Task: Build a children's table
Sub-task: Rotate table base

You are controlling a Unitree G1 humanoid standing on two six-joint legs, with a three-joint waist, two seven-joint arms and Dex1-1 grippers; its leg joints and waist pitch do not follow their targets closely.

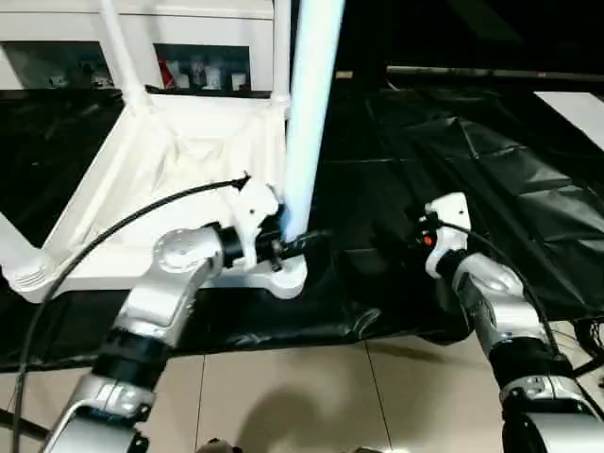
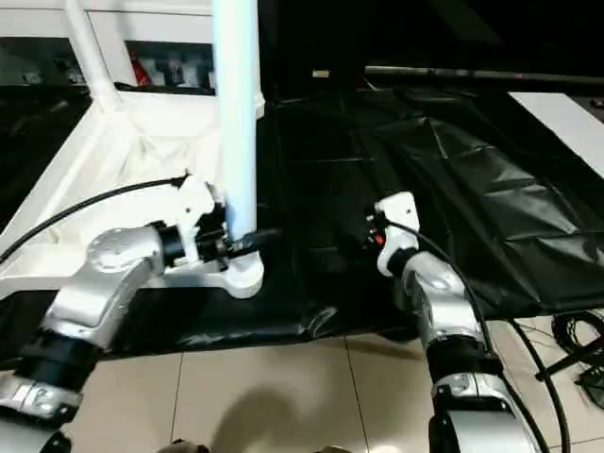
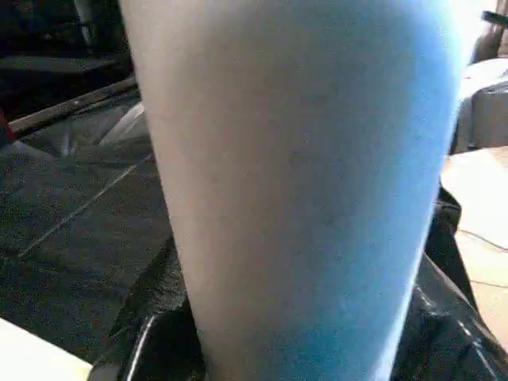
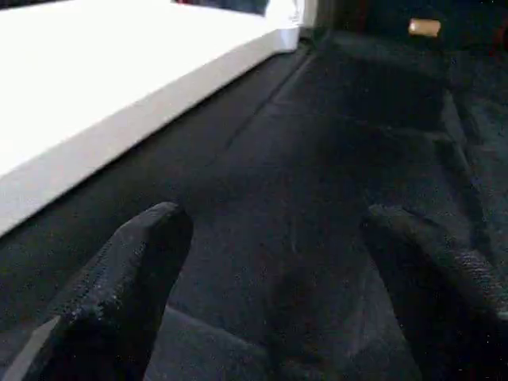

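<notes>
Left end effector (image 1: 294, 243) clamped on upright leg (image 1: 310, 113), right end effector (image 4: 274, 302) wide open, empty

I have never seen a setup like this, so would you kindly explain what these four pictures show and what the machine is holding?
This is a humanoid robot with two silver arms, each ending in a two-fingered black gripper. The two wide pictures come from the stereo camera on its head, looking down at the work. The other two come from cameras on its wrists.

On black sheeting lies a white tabletop, upside down, with legs already standing in its other corners. The left gripper is closed around the near leg, which stands upright in the near corner socket; the left wrist picture shows that leg up close. The right gripper is open and holds nothing, hanging above the sheeting beside the tabletop.
</notes>
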